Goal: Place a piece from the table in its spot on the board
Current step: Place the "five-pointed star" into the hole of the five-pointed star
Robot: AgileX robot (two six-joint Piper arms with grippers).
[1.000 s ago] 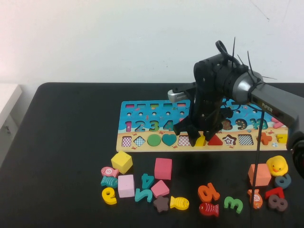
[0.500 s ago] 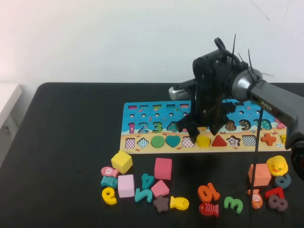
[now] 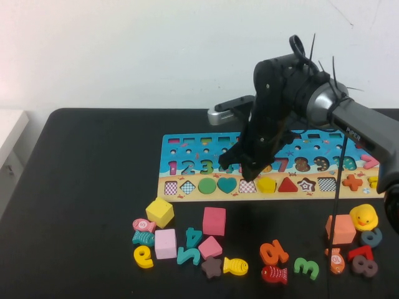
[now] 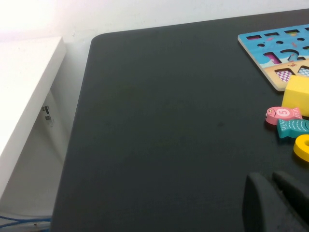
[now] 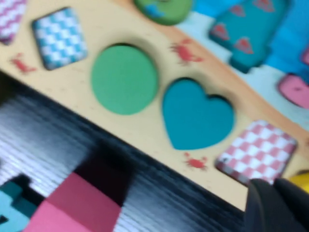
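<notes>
Piece (image 3: 267, 184), a small yellow pentagon, seated in its slot on the sandy lower strip of the board (image 3: 187, 143), between a pink checkered empty slot (image 3: 247, 185) and a red triangle (image 3: 287, 185). Right gripper (image 3: 240, 167) raised over the board just up and to the left of the piece, apart from it, fingers closed on nothing. Left gripper (image 4: 275, 203) high over bare table (image 3: 81, 199) at the robot's left, well apart from the board; dark fingers (image 4: 258, 205) pressed together, holding nothing. Green circle (image 5: 124, 79) and teal heart (image 5: 197, 114) seated on the same strip. Coloured numbers readable along the blue top: 1, 2, 3 at left, 7, 8, 9 at right. White lettering on the right arm (image 3: 354, 133), not legible. Pink fish (image 4: 283, 114) in the left wrist view marked "5". Loose on the table near the board: yellow cube (image 3: 159, 212), pink cube (image 3: 214, 221), yellow fish (image 3: 235, 266), green 3 (image 3: 307, 268), yellow duck (image 3: 363, 217).
</notes>
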